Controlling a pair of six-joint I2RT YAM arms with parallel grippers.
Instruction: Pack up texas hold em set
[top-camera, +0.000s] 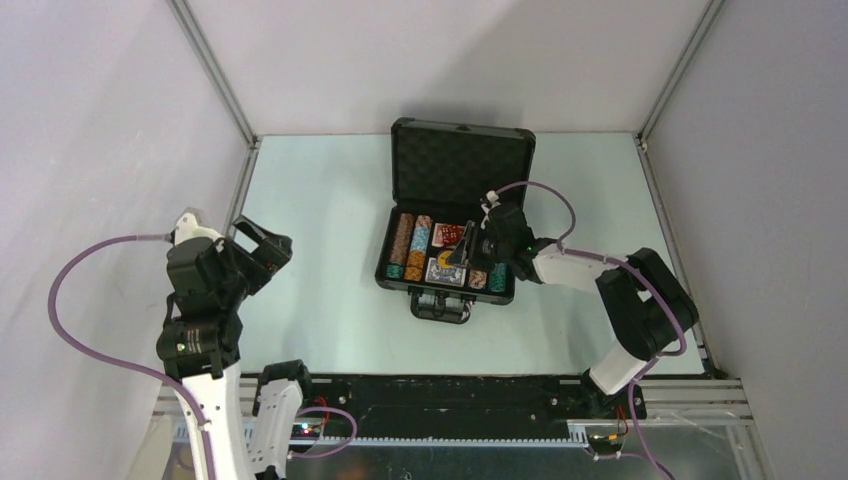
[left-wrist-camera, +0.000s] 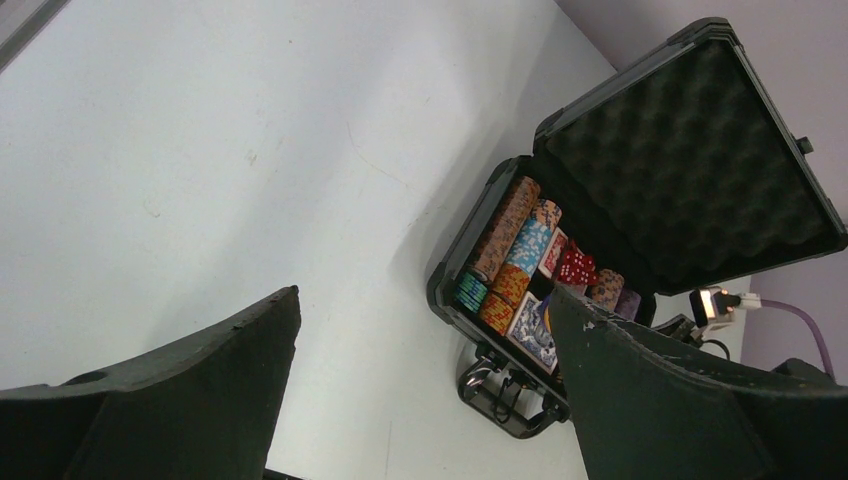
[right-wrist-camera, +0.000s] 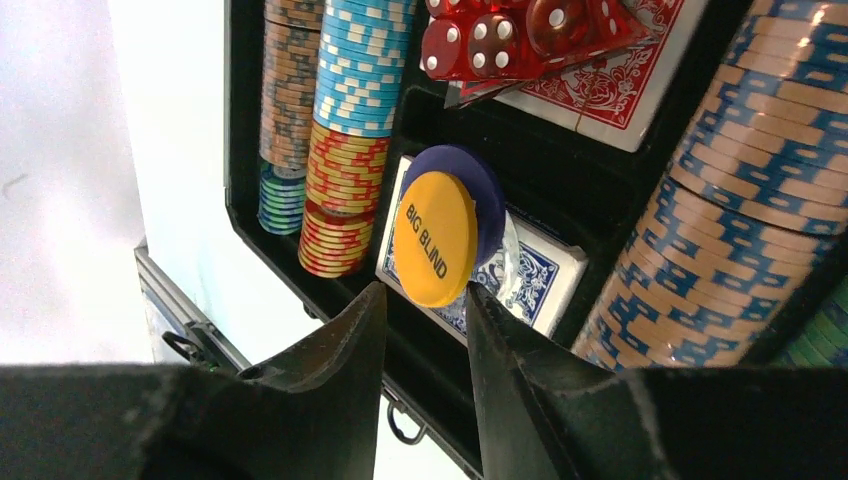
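Observation:
The black case (top-camera: 384, 272) lies open mid-table, its egg-crate foam lid (top-camera: 460, 165) upright at the back. Striped poker chips (right-wrist-camera: 350, 90) fill its rows beside red dice (right-wrist-camera: 500, 35) on a red card deck (right-wrist-camera: 620, 90). A yellow "BIG BLIND" button (right-wrist-camera: 432, 240) leans with a dark blue button (right-wrist-camera: 485, 185) on the blue card deck (right-wrist-camera: 545, 285). My right gripper (right-wrist-camera: 425, 290) is over the case's front, jaws apart, the yellow button just past its tips. My left gripper (top-camera: 262, 245) hangs open and empty left of the case (left-wrist-camera: 690, 150).
White enclosure walls with metal corner posts (top-camera: 215, 70) ring the pale table (top-camera: 310, 200). A black rail (top-camera: 440, 395) runs along the near edge by the arm bases. Purple cables (top-camera: 75, 300) loop from both arms. The case handle (top-camera: 440, 308) points toward me.

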